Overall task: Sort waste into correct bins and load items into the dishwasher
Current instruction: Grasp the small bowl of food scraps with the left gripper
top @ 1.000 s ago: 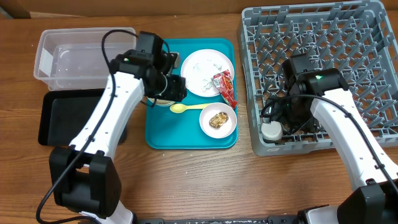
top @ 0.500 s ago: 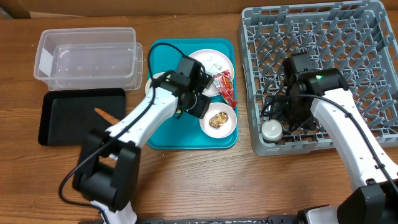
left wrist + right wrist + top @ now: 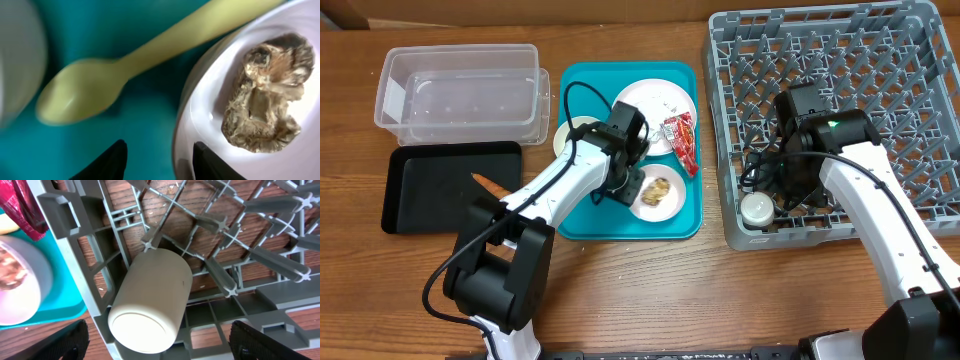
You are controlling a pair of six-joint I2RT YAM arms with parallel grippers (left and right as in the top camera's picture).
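My left gripper [image 3: 632,186] [image 3: 157,150] is open, with one finger on the teal tray and the other inside the rim of a white bowl [image 3: 660,195] [image 3: 300,160]. That bowl holds a brown crumbly lump [image 3: 661,190] [image 3: 265,100]. The yellow spoon [image 3: 100,90] lies just beside the bowl. A white plate [image 3: 655,100] with rice and a red foil wrapper [image 3: 682,140] lie behind it. An orange stick [image 3: 492,185] lies in the black tray [image 3: 430,190]. My right gripper [image 3: 772,195] [image 3: 165,342] is wide open above a white cup [image 3: 757,208] [image 3: 150,305], which lies in the grey rack [image 3: 840,110].
The clear tub [image 3: 460,90] stands at the back left. The teal serving tray [image 3: 580,215] sits in the middle, with another bowl [image 3: 578,128] partly hidden by my left arm. The rack's wall [image 3: 65,225] stands between the cup and the teal tray.
My left arm moved down to the bowl with the lump. The orange stick came into view in the black tray. The right arm and cup did not move.
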